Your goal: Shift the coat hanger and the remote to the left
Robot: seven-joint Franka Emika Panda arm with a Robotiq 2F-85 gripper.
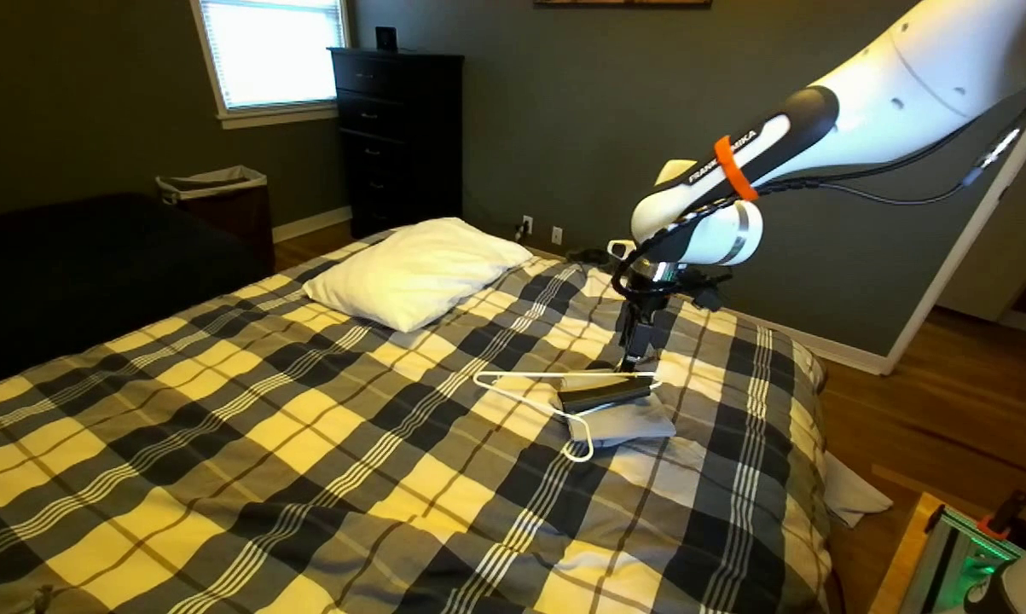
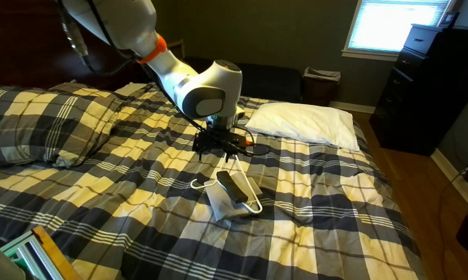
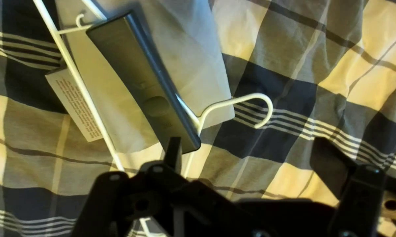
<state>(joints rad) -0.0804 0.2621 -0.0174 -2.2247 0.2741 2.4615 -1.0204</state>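
The coat hanger, a thin white triangular loop with a hook, lies on the plaid bed in both exterior views (image 1: 530, 373) (image 2: 249, 182) and in the wrist view (image 3: 95, 115). A dark grey slab that looks like the remote (image 1: 605, 394) (image 2: 232, 186) (image 3: 145, 82) lies across the hanger, over a flat pale grey cloth-like piece (image 1: 623, 422) (image 3: 191, 49). My gripper (image 1: 632, 362) (image 2: 226, 159) (image 3: 247, 144) is open and points down near the hanger. In the wrist view one finger overlaps the remote's near end; whether it touches is unclear. Nothing shows between the fingers.
A white pillow (image 1: 419, 269) (image 2: 304, 120) lies on the bed. A plaid pillow (image 2: 43, 120) is at one end. A printed pale card (image 3: 74, 105) sticks out under the hanger. A wood-edged metal frame (image 1: 913, 546) (image 2: 55, 252) stands beside the bed.
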